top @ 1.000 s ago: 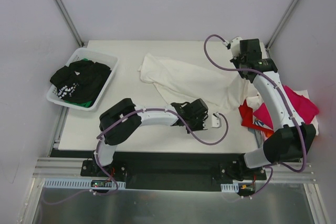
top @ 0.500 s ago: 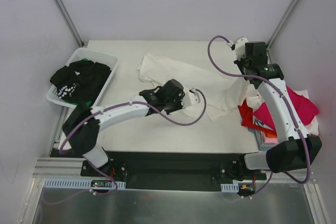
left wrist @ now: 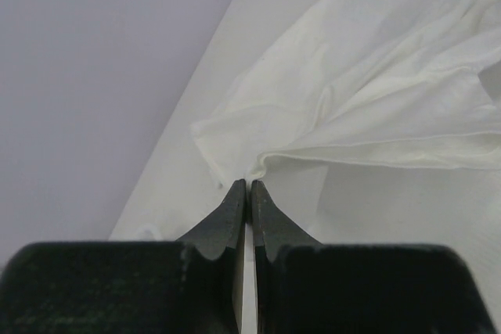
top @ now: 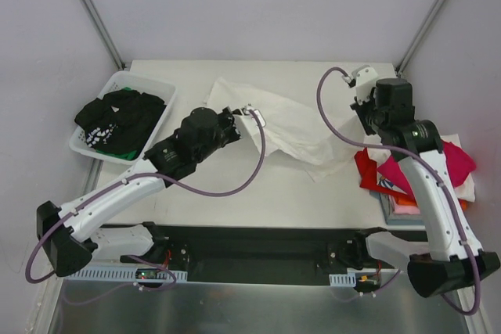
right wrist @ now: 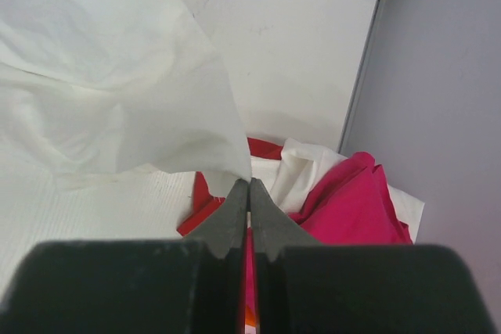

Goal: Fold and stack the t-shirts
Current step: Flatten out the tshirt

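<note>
Presently both arms reach toward a white t-shirt (top: 290, 127) that lies loosely rumpled across the far middle of the counter (top: 313, 193), stretched between the two pincers. The left pincer (left wrist: 249, 187) has its jaws pressed tightly together with no gap, nipping a small fold at the shirt's left edge; from that point the cloth fans away in soft creases toward the right. The right pincer (right wrist: 249, 184) is likewise fully closed, pinching a corner at the shirt's right end, and in its wrist view that corner hangs in a drooping flap raised above the counter. Just to the right of and below this pincer, at the counter's right edge, sits a heap of other tees: a magenta t-shirt (right wrist: 352, 201) on top, a red t-shirt (top: 368, 170) showing at its left side, and a strip of white cloth between them. On the far left of the counter stands a white plastic basket (top: 149, 81), well apart from the white tee, with a crumpled black t-shirt (top: 117, 119) bearing white print piled inside it and spilling slightly over the rim.
</note>
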